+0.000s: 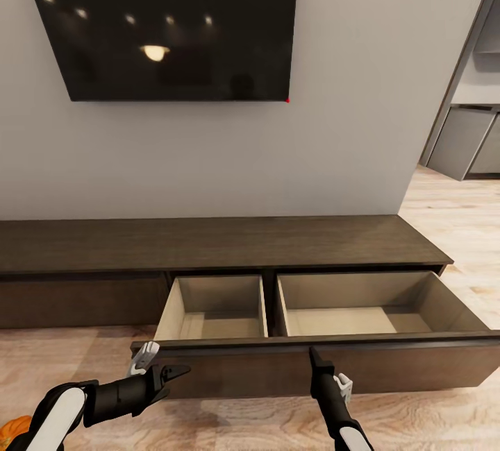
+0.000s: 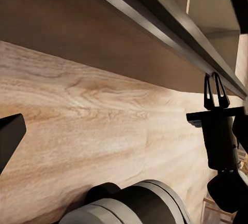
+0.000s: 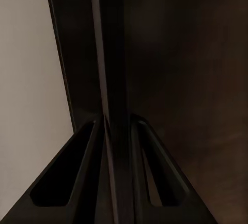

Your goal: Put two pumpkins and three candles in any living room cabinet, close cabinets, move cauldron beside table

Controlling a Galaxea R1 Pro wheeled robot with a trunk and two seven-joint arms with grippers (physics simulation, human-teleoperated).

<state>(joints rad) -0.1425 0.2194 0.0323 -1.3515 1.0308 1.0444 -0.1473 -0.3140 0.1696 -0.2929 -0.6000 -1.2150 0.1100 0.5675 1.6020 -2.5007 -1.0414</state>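
The cabinet [image 1: 208, 243] runs long and low against the grey wall under a wall-mounted television [image 1: 163, 21]; its wide drawer [image 1: 312, 364] is pulled out over the wooden floor [image 1: 444, 208], showing two pale compartments side by side, both bare inside. The right gripper [image 1: 318, 361] stands upright at the drawer's dark front panel, near the middle of its width; in the right wrist view its jaws sit close on either side of the panel's top edge [image 3: 111, 79] (the two fingers [image 3: 155, 177] flank it tightly, pinching it). The left gripper [image 1: 177, 371] lies level just in front of the drawer's left end, pointing along the panel; one fingertip [image 2: 11, 131] shows at the edge of the left wrist view, so the jaws appear spread apart with nothing between them. A sliver of one pumpkin [image 1: 15, 427] shows at the lower left corner of the head view, on the floor behind the left arm.
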